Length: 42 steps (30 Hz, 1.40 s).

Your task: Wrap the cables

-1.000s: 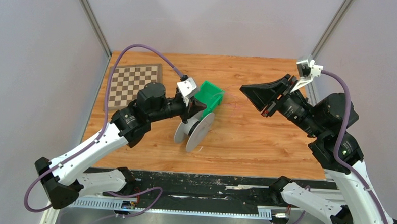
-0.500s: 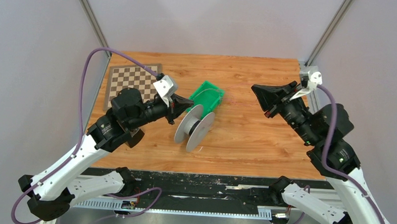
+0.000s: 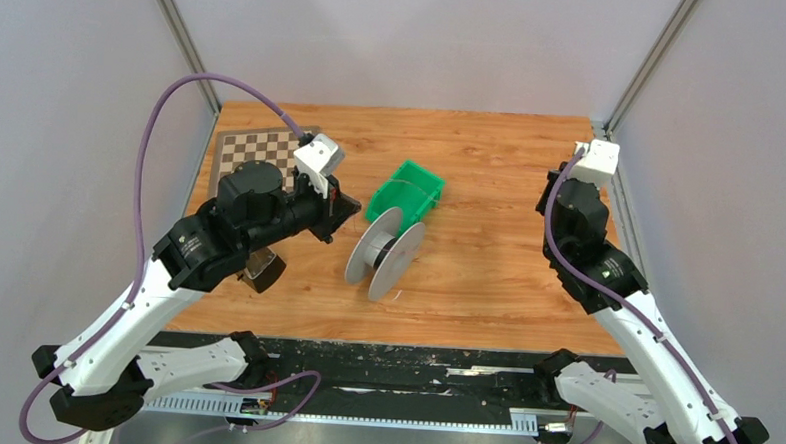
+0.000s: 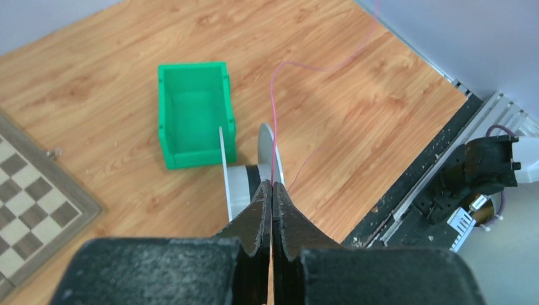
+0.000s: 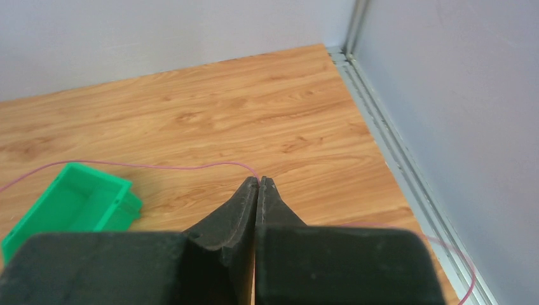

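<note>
Two pincers were pressed together on one strand. In the left wrist view, the left pincer (image 4: 272, 188) was closed, with the cable (image 4: 274, 114), a hair-thin pink wire, rising out of its tips and curving off toward the right edge of the desk (image 3: 506, 287). In the right wrist view, the right pincer (image 5: 259, 180) was likewise closed. The wire met its tips and ran away toward the green bin (image 4: 194, 157). I judged both to be pinching it, though the contact itself was too fine to confirm.

The spool (image 3: 382, 259) stood on its disc rims near the middle of the desk, just on the near side of the bin, and neither pincer touched it.

Handling notes, as I judged them:
- The wire was nearly weightless, limp and slick, so it was likely to slip from the pads or kink under a hard pull.
- It was best held at the very fingertips under light, steady tension.
- The spool looked light and free to roll, so I would steady it by a disc edge.
</note>
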{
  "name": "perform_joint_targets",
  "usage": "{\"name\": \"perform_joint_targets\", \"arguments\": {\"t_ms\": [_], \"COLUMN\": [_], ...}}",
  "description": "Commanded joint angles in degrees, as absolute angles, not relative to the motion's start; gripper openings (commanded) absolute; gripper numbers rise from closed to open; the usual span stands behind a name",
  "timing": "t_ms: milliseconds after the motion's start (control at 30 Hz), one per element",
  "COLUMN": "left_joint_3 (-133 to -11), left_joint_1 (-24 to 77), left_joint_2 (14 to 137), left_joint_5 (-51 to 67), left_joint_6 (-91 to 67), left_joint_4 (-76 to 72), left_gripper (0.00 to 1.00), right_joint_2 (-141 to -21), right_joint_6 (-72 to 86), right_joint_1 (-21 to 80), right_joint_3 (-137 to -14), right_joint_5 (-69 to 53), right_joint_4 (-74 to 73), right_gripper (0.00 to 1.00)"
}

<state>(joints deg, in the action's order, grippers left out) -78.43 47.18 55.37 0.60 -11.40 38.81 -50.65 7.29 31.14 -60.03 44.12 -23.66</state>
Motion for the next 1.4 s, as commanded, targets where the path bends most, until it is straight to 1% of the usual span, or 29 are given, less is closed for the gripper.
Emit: {"name": "perform_joint_targets", "arguments": {"t_ms": [0, 100, 167, 267, 367, 533, 633, 667, 700, 800, 867, 967, 1033, 1100, 1167, 1267, 1367], "left_joint_3": [-77.2, -77.7, -78.3, -81.7, -86.1, -88.9, -87.5, -86.6, -86.1, -84.6, -84.3, -84.6, -84.8, -85.0, -85.2, -85.5, -85.7], "left_joint_1": [47.1, 47.1, 47.1, 47.1, 47.1, 47.1, 47.1, 47.1, 47.2, 47.1, 47.2, 47.1, 47.1, 47.1, 47.1, 47.1, 47.1], "left_joint_2": [52.8, 52.5, 52.8, 54.6, 56.5, 57.9, 57.1, 57.0, 56.9, 57.5, 58.3, 59.7, 60.5, 61.1, 61.9, 63.0, 63.6], "left_joint_5": [-0.7, 2.1, 3.4, 3.3, 0.9, -4.8, -4.0, -2.1, -1.2, 3.3, 4.4, 5.4, 5.9, 6.5, 7.7, 9.8, 11.0], "left_joint_6": [-14.8, -14.7, -13.9, -12.8, -11.7, -11.4, -11.6, -11.3, -11.2, -11.1, -11.2, -10.8, -10.6, -10.5, -10.3, -9.9, -9.8], "left_joint_4": [40.0, 39.5, 39.3, 41.2, 47.1, 54.9, 55.4, 55.1, 54.2, 52.8, 52.0, 51.4, 50.8, 49.9, 49.2, 48.4, 48.2], "left_gripper": [0.0, 0.0, 0.0, 0.0, 0.0, 0.0, 0.0, 0.0, 0.0, 0.0, 0.0, 0.0, 0.0, 0.0, 0.0, 0.0, 0.0], "right_joint_2": [-52.3, -53.1, -52.5, -51.4, -49.9, -46.9, -46.6, -46.6, -46.8, -47.3, -47.1, -45.7, -44.6, -43.4, -42.2, -41.3, -43.9], "right_joint_6": [10.9, 11.4, 11.8, 11.4, 13.4, 17.4, 18.1, 18.5, 18.7, 19.2, 19.8, 19.7, 19.1, 17.4, 14.6, 12.1, 7.7], "right_joint_1": [26.6, 25.4, 25.3, 25.3, 25.2, 25.3, 25.3, 25.3, 25.2, 25.3, 25.3, 25.3, 25.3, 25.3, 25.5, 25.8, 27.8], "right_joint_3": [-58.9, -57.6, -56.7, -55.5, -52.6, -44.9, -43.4, -43.3, -43.3, -44.1, -45.6, -48.3, -51.6, -54.5, -54.8, -52.1, -51.3], "right_joint_5": [45.8, 43.8, 40.1, 30.5, 20.3, 14.0, 12.5, 12.4, 12.1, 8.4, 5.6, 2.4, 1.4, -3.7, -13.2, -28.5, -35.9], "right_joint_4": [-22.2, -22.6, -22.4, -21.3, -21.1, -19.6, -18.7, -18.6, -18.6, -19.8, -23.2, -27.7, -30.2, -29.9, -23.7, -9.5, -1.0], "right_gripper": [0.03, 0.04, 0.04, 0.03, 0.0, 0.0, 0.0, 0.0, 0.04, 0.23, 0.33, 0.43, 0.47, 0.51, 0.55, 0.64, 0.68]}}
